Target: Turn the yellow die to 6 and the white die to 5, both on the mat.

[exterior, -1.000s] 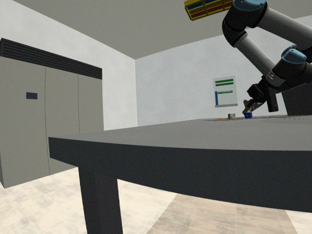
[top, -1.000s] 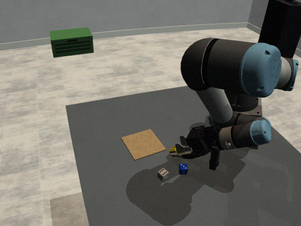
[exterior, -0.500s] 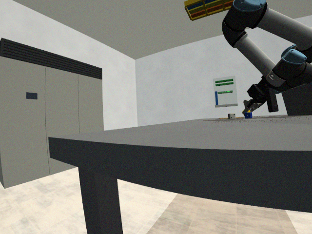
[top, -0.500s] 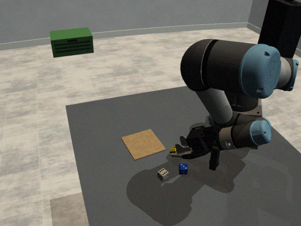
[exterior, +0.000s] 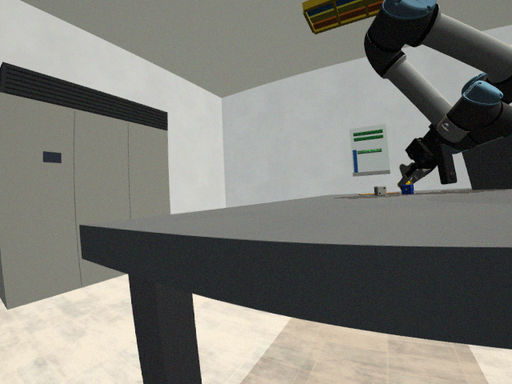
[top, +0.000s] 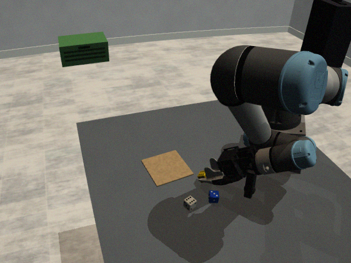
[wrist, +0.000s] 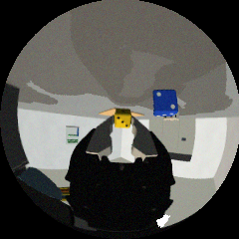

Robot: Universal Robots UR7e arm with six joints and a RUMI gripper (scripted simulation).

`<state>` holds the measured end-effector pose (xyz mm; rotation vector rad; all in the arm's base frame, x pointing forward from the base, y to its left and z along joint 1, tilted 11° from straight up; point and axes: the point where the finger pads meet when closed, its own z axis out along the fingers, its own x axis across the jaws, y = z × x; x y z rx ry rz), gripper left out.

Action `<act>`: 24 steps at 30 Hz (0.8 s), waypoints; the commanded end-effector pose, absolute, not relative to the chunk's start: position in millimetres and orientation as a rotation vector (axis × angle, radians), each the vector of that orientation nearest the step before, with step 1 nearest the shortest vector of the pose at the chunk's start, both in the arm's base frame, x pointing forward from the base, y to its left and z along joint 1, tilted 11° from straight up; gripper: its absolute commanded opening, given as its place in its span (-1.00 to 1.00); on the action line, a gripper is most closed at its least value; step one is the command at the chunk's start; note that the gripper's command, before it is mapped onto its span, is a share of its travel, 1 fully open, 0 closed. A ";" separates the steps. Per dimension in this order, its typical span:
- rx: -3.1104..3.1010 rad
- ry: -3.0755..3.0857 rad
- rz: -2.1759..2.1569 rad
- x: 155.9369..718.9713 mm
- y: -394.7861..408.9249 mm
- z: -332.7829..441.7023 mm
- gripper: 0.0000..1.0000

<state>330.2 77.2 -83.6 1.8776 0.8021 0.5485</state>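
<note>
The pincer [top: 204, 176] grips the yellow die [top: 201, 174], tilted, beside the mat [top: 166, 166].

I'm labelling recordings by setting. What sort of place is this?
Probably a lab or workshop room: a robot arm on a dark table, grey wall cabinets, a wall poster and a green crate.
</note>
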 end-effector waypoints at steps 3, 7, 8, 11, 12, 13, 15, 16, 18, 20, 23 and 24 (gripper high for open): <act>1.878 0.802 0.550 330.3 77.3 -83.3 -0.80; 1.878 0.802 0.550 330.4 77.2 -83.9 -0.80; 1.878 0.802 0.550 330.4 77.2 -83.9 -0.80; 1.878 0.802 0.550 330.5 77.1 -84.7 -0.80; 1.878 0.802 0.550 330.6 77.1 -85.1 -0.80; 1.878 0.802 0.550 330.6 77.0 -85.6 -0.80; 1.878 0.802 0.550 330.8 76.9 -86.8 -0.80; 1.878 0.802 0.550 330.9 76.8 -87.5 -0.80; 1.878 0.802 0.550 331.2 76.7 -88.9 -0.80; 1.878 0.802 0.550 331.4 76.5 -90.3 -0.80; 1.878 0.802 0.550 331.7 76.3 -92.3 -0.80; 1.878 0.802 0.550 331.7 76.3 -92.8 -0.80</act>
